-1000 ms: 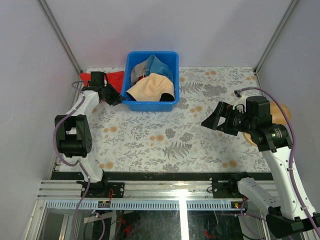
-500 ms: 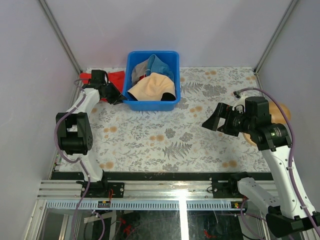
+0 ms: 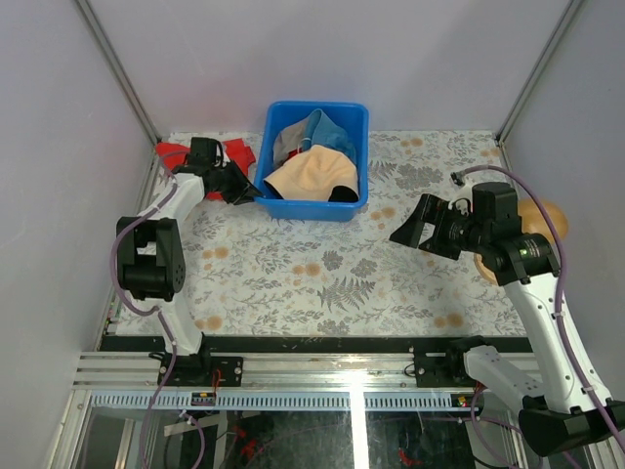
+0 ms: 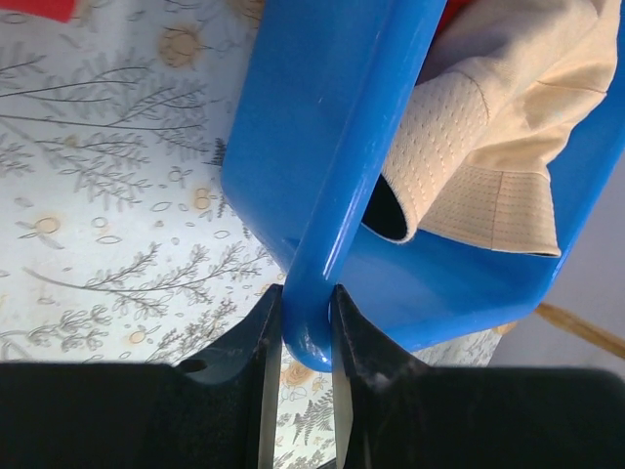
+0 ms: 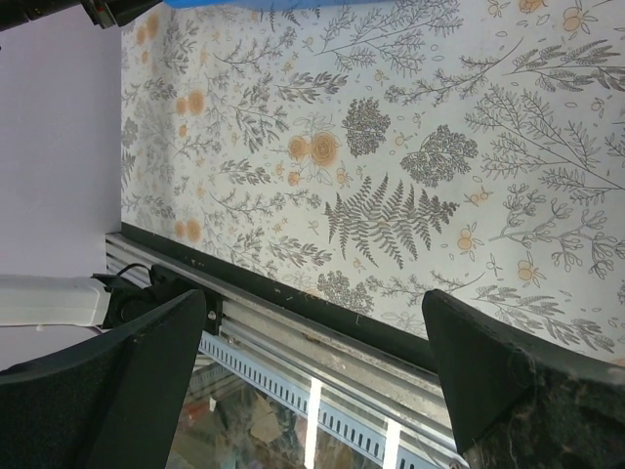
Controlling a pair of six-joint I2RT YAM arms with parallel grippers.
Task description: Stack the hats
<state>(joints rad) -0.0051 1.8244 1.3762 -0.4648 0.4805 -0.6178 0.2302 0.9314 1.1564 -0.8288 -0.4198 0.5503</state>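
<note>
A blue plastic bin stands at the back of the table. In it lie a peach-beige hat on top, a blue hat and a grey-khaki hat behind it. The peach-beige hat also shows in the left wrist view. My left gripper is shut on the bin's left rim. A red hat lies behind the left gripper, partly hidden. My right gripper is open and empty above the table's right middle.
A wooden mushroom-shaped stand is at the right edge, mostly hidden behind the right arm. The floral tablecloth covers the table. The table's metal front rail shows in the right wrist view.
The bin has slid to the right, held by my left gripper, which moved right with it. My right gripper barely moved.
</note>
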